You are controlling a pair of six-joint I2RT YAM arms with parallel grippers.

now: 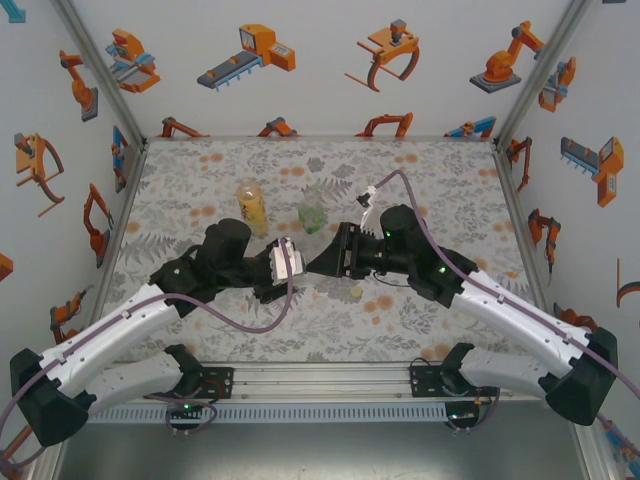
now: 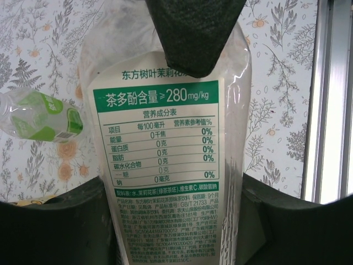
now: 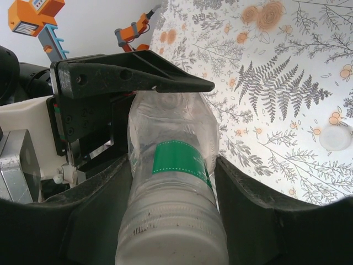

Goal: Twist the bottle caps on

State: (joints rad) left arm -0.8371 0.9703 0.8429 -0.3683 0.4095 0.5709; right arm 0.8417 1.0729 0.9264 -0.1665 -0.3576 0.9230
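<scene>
From above, both arms reach in from the near edge and meet over the middle of the table [image 1: 450, 200]; the left gripper [image 1: 298, 270] points right and the right gripper [image 1: 325, 262] points left, tip to tip; what lies between them is too hidden here to make out; an amber bottle [image 1: 251, 205] and a green bottle [image 1: 312, 215] stand upright just behind the grippers, apart from each other; a loose cap [image 1: 355, 291] lies on the table just in front of the right gripper.

From the left wrist, the left gripper [image 2: 176, 221] has its jaws pinched onto the body of a clear bottle [image 2: 160, 138] with a green-and-white label, one finger on each side of it; the bottle runs straight out along the jaws; a finger [image 2: 193, 33] of the right gripper crosses its far end; the green bottle [image 2: 38, 116] shows to the left, untouched.

From the right wrist, the clear bottle [image 3: 176, 160] points its neck at the camera, and a ribbed white cap [image 3: 171, 237] sits on that neck between the fingers of the right gripper [image 3: 171, 210]; the jaws stand narrowly spread, close on both sides of the cap; whether they press it I cannot tell; a finger [image 3: 132, 77] of the left gripper lies across the bottle beyond; the loose cap [image 3: 335, 138] rests on the table to the right.
</scene>
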